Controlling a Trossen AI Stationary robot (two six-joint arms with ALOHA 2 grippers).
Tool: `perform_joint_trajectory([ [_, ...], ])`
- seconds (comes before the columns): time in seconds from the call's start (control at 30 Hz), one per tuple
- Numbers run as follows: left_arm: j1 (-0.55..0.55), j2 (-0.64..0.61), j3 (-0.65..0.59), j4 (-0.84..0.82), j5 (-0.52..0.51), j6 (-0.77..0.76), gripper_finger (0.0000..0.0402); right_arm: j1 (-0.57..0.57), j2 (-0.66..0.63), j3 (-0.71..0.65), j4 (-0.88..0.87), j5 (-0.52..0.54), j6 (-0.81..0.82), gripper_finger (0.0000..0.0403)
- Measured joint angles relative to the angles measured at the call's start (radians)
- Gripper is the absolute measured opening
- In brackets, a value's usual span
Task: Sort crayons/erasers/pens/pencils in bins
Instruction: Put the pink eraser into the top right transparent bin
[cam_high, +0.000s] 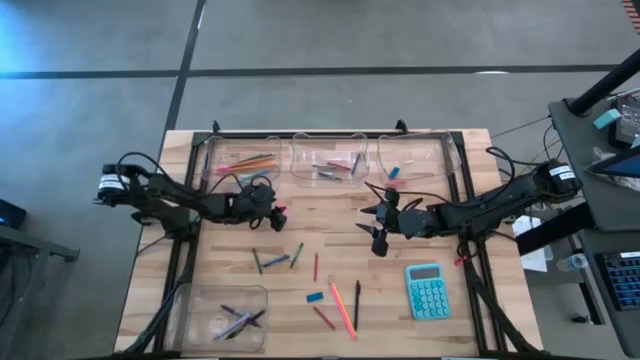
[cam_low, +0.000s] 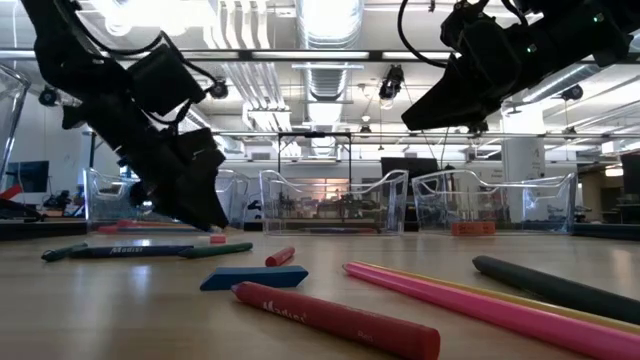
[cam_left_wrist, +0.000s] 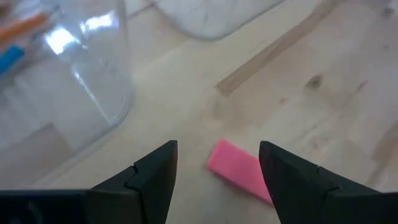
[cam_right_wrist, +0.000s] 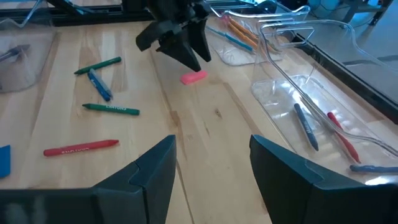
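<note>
My left gripper (cam_high: 272, 203) is open, pointing down just above a pink eraser (cam_left_wrist: 239, 171) that lies flat on the table in front of the far-left bin (cam_high: 240, 160). Its fingers stand on either side of the eraser; I cannot tell whether they touch it. The eraser also shows in the right wrist view (cam_right_wrist: 194, 77) and the low view (cam_low: 217, 239). My right gripper (cam_right_wrist: 211, 142) is open and empty, above the table's middle right (cam_high: 378, 230). The far-left bin holds pencils, the far-middle bin (cam_high: 325, 160) crayons, the far-right bin (cam_high: 415, 155) erasers, and the near-left bin (cam_high: 225, 315) pens.
Loose on the table lie green and blue crayons (cam_high: 275, 260), a red crayon (cam_high: 315, 267), a blue eraser (cam_high: 314, 297), another red crayon (cam_high: 322, 317), a pink pencil (cam_high: 343, 310), a yellow pencil and a black pen (cam_high: 356, 292). A teal calculator (cam_high: 428, 291) lies near right.
</note>
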Motion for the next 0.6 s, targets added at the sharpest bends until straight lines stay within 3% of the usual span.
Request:
perform_joint_trajectory([
  [0.3,0.000,0.094,0.001,0.079,-0.019,-0.093,0.0212,0.000,0.000,0.000,0.000,0.000,0.000,0.0194],
  [0.6,-0.008,0.170,0.003,0.149,0.002,-0.093,0.0212,0.000,0.000,0.000,-0.001,-0.001,0.003,0.0194],
])
